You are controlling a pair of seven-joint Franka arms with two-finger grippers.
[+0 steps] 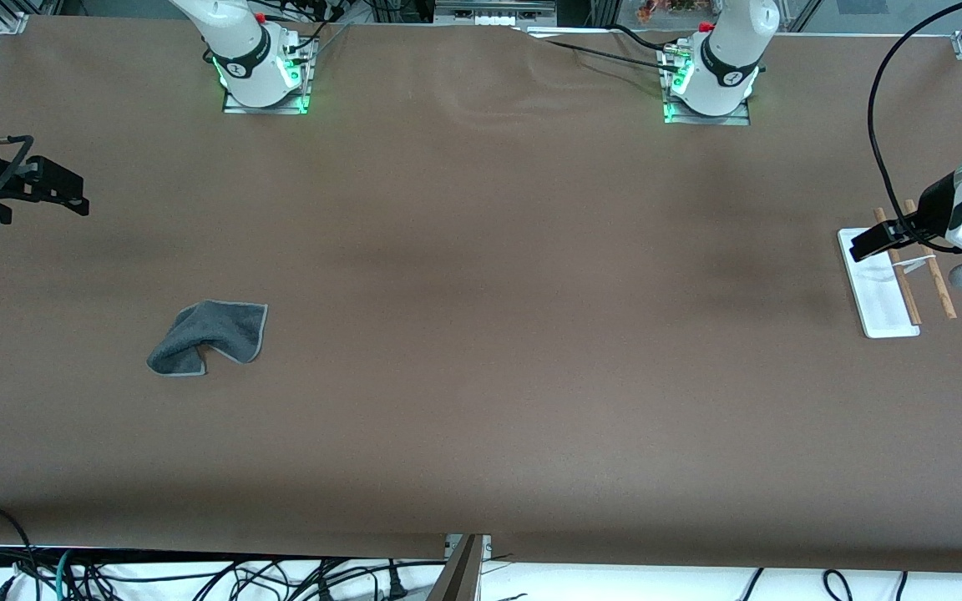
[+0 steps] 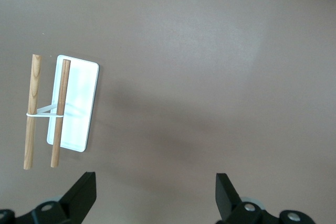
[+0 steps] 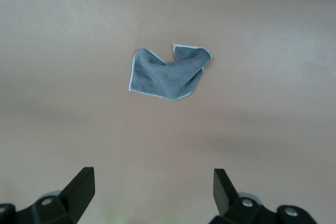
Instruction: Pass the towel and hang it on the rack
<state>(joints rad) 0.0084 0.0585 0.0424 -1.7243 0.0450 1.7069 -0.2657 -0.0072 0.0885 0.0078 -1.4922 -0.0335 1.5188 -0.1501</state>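
The towel, lower left in the front view, is soft matt grey cloth with a lighter stitched edge. The rack at the right edge has a smooth, slightly glossy white plastic-looking base and two bare wooden rods. The bench wears a matt brown covering, faintly rippled near the top.

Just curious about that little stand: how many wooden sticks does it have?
2. Both wooden sticks run side by side on the rack, joined by a white crosspiece, toward the left arm's end of the table. None looks hidden.
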